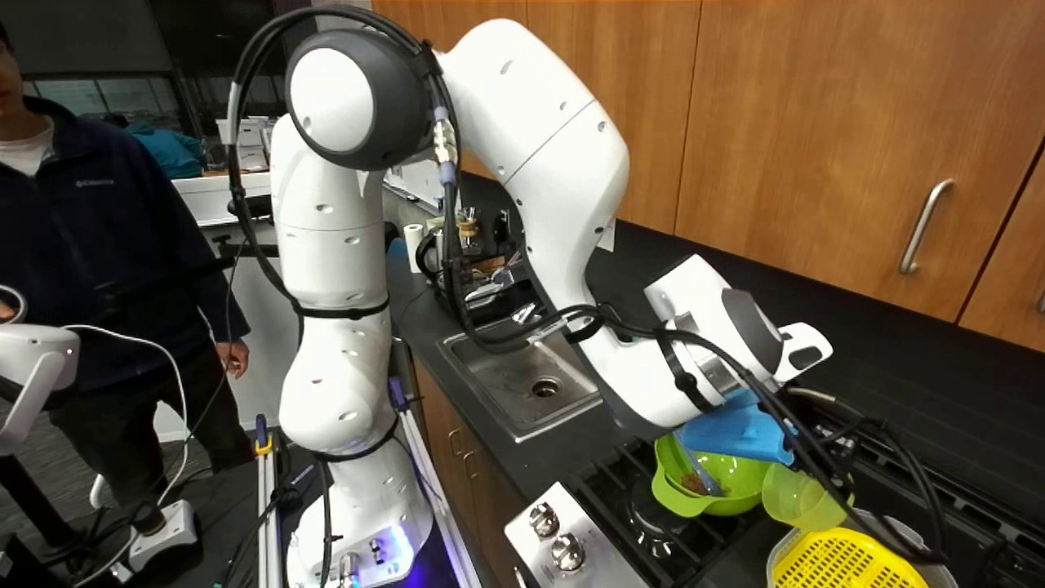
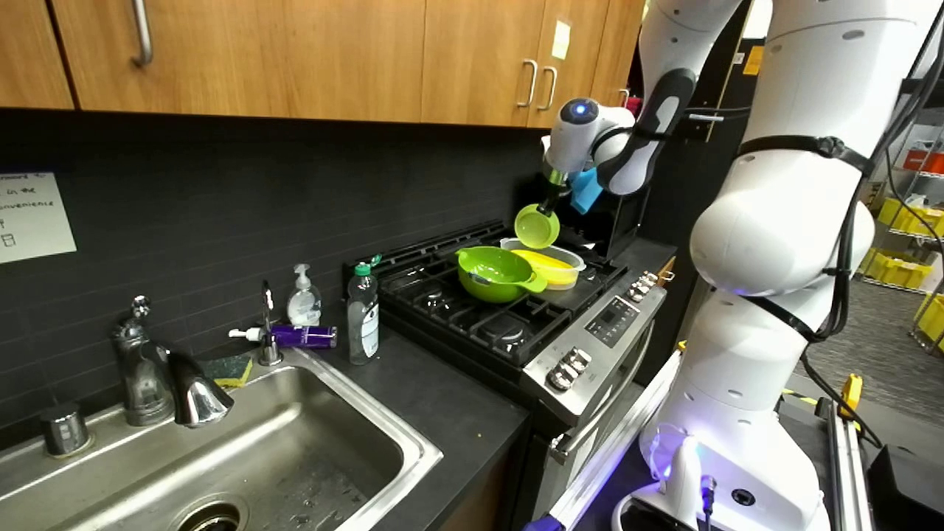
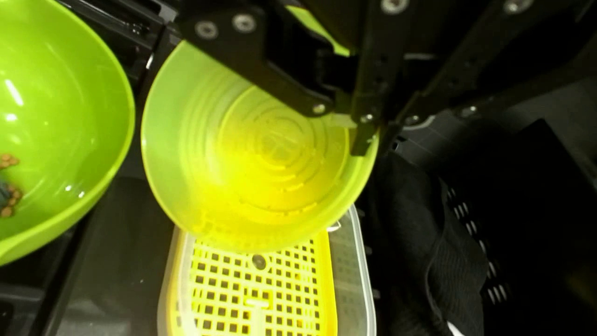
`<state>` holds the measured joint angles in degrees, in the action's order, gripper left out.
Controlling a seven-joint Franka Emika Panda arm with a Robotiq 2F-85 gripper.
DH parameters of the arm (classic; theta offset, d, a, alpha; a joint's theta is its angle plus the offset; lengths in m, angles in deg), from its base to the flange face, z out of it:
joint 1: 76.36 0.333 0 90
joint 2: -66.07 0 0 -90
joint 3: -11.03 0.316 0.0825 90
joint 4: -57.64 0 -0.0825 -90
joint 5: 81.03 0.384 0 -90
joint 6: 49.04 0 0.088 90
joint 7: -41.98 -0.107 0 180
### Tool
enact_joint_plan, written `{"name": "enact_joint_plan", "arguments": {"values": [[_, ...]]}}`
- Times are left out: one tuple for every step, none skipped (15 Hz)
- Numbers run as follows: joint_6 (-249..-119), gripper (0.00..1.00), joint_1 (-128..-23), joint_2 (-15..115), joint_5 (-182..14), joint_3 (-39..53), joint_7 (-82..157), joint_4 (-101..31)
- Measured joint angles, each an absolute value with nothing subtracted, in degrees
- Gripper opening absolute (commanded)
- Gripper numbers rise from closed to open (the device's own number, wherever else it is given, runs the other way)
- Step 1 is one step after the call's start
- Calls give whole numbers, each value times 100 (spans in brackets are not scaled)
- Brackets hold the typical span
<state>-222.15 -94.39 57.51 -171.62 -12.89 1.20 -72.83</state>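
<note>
Two green vessels are close together at the stove (image 2: 601,324), a cup (image 3: 266,154) and a bowl (image 3: 65,107). The gripper (image 3: 375,140) has its jaws clamped on the rim of the cup, one jaw being on the inner side. This cup is half see-through, and I notice the rings of its floor. It hangs tilted, just beside the bowl and above a clear tub (image 3: 352,280), in which lies a yellow strainer (image 3: 256,289) with many square holes. The bowl stands upright on the stove, and in it there are small brown bits (image 3: 8,161) together with a grey-blue utensil (image 1: 709,483).

Near the sink (image 2: 310,420), several bottles have their place. A clear bottle (image 2: 362,310) with green cap carries a white label (image 2: 370,330), but its print is too small for my eyes. Close to it I find a white pump bottle (image 2: 304,304) standing, and a purple bottle (image 2: 304,336) which is lying on its side; its letters I also cannot make out. On the black wall (image 2: 354,192) hangs a white note (image 2: 33,217), written by hand, where I can read "in the" and, lower, "onvenience", the beginning of the lines being cut off. On a dark jacket (image 1: 90,261) the small white letters seem to say "Columbia"
</note>
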Motion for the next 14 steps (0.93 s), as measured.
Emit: {"name": "enact_joint_plan", "arguments": {"values": [[-22210, 1, -9472, 5640, -16747, -1294, 445, -7277], [-22208, 1, -9506, 5546, -16338, -1295, 765, -7276], [-22206, 1, -9540, 5466, -15944, -1291, 1081, -7275], [-22198, 1, -9577, 5404, -15560, -1277, 1395, -7275], [-22182, 1, -9610, 5360, -15210, -1253, 1685, -7274], [-22071, 1, -9624, 5341, -14892, -1228, 1895, -7269], [-21800, 1, -9615, 5341, -14663, -1204, 1935, -7228], [-21455, 1, -9586, 5344, -14528, -1184, 1899, -7145], [-21123, 1, -9545, 5347, -14424, -1177, 1865, -7042], [-20801, 1, -9499, 5348, -14317, -1168, 1832, -6934], [-20529, 1, -9462, 5347, -14191, -1152, 1826, -6837], [-20310, 1, -9440, 5346, -14058, -1128, 1837, -6752], [-20145, 1, -9432, 5343, -13926, -1097, 1867, -6680], [-20061, 1, -9431, 5339, -13806, -1071, 1925, -6622]]}}
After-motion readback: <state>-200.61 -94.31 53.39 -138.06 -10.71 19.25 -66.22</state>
